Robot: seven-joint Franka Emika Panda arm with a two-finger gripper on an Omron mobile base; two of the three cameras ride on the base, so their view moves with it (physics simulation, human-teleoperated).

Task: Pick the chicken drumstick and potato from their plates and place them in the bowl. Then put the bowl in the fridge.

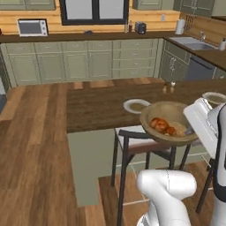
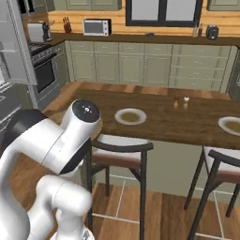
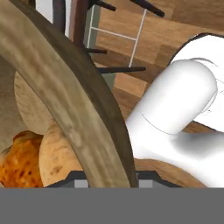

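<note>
Left base view: the wooden bowl (image 1: 170,121) is held aloft past the near edge of the dark counter (image 1: 97,108), above a stool (image 1: 141,145), tilted so that its opening faces the camera. Inside lie the orange-brown chicken drumstick (image 1: 160,125) and, touching it on the right, the pale potato (image 1: 178,129). The drumstick's long axis runs roughly left to right across the bowl floor; which end is narrow cannot be told. The gripper (image 1: 193,130) meets the bowl at its right rim, jaws closed on that rim. One emptied plate (image 1: 136,106) sits near the counter's front edge just behind the bowl; a second plate (image 1: 215,98) lies to the right, partly hidden by the arm. Open wood floor (image 1: 33,145) extends left of the counter.

Hand view: the bowl's thick rim (image 3: 70,100) passes between the jaws, with drumstick (image 3: 17,159) and potato (image 3: 57,157) side by side.

Right base view: both plates (image 2: 131,116) (image 2: 231,124) rest on the counter, well apart, and the grey fridge (image 2: 14,42) door stands at far left.
</note>
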